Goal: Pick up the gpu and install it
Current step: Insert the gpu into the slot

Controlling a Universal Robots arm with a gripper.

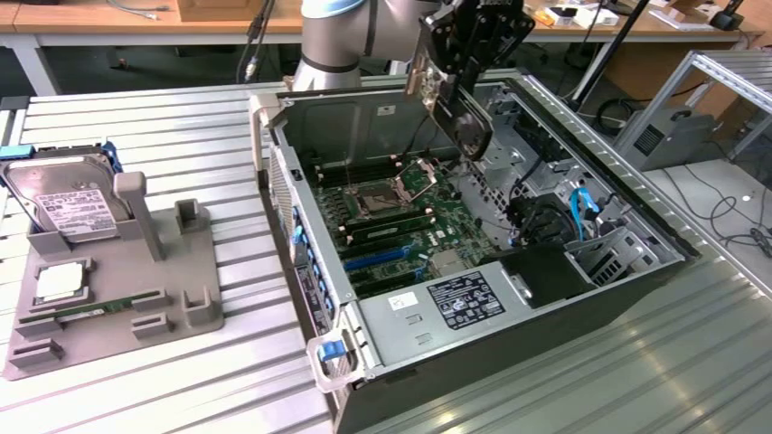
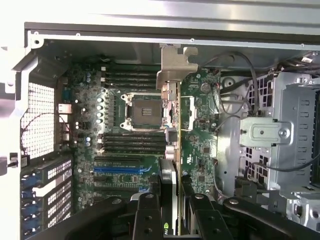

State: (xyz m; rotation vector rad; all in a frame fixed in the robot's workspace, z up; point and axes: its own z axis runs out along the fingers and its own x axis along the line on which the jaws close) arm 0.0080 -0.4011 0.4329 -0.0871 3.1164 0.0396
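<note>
The gripper (image 2: 172, 202) sits nearest the wrist camera, and we see its two black fingers (image 2: 146, 215) pressed against opposite faces of the gpu (image 2: 175, 75), pinching the card edge-on with the silver bracket at the end farthest from the fingers. In the exterior view, the gripper (image 1: 473, 41) suspends the gpu (image 1: 456, 99) tilted over the open computer case (image 1: 362, 362), clear of the motherboard (image 1: 410, 212) and not seated in any slot. We judge the grip to be the first risk: the fingers hold a thin board by its faces, so a jolt could let the card rotate or slip onto the CPU socket (image 2: 145, 111) beneath it. The second risk is misalignment: if the tilt remains on descent, the card edge could miss the blue expansion slot (image 2: 124, 168) and scrape nearby components on the motherboard (image 2: 200, 125). The bracket could also catch on the case wall (image 2: 150, 42) rather than enter its opening. Loose cables (image 2: 235, 100) beside the drive cage (image 2: 295, 125) lie near the card's path and could snag. The hard drive (image 1: 72, 208) on its grey holder (image 1: 181, 307) stands well apart at the exterior view's left and poses no hazard.
</note>
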